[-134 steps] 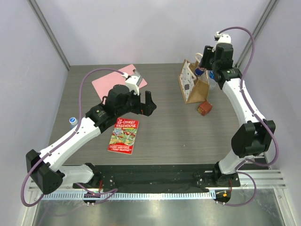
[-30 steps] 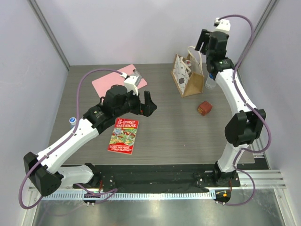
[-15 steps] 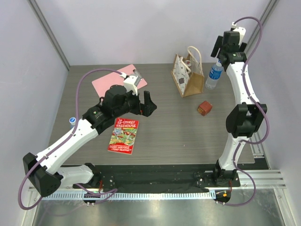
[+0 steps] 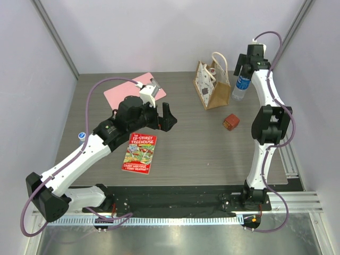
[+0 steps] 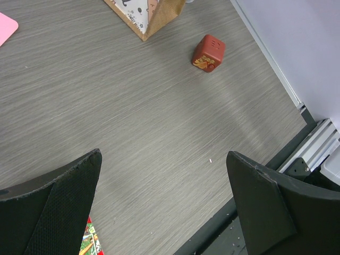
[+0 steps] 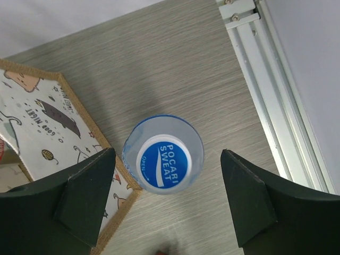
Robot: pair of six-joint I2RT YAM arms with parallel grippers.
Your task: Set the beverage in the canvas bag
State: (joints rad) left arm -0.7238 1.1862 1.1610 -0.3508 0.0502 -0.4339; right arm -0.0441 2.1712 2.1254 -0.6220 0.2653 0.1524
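Upright near the tabletop's (image 4: 186, 154) far right corner, the bottle (image 6: 163, 162) stands just beside the bag (image 4: 212, 87). The right claw (image 6: 167, 204) hangs above it, spread wide and gripping nothing. The left claw (image 4: 159, 114) gapes empty. The smooth, likely thin plastic could slip or dent, so a hold just under the cap looks best. Only the right wrist view shows the cap lettering. The top view shows the bag's mouth.
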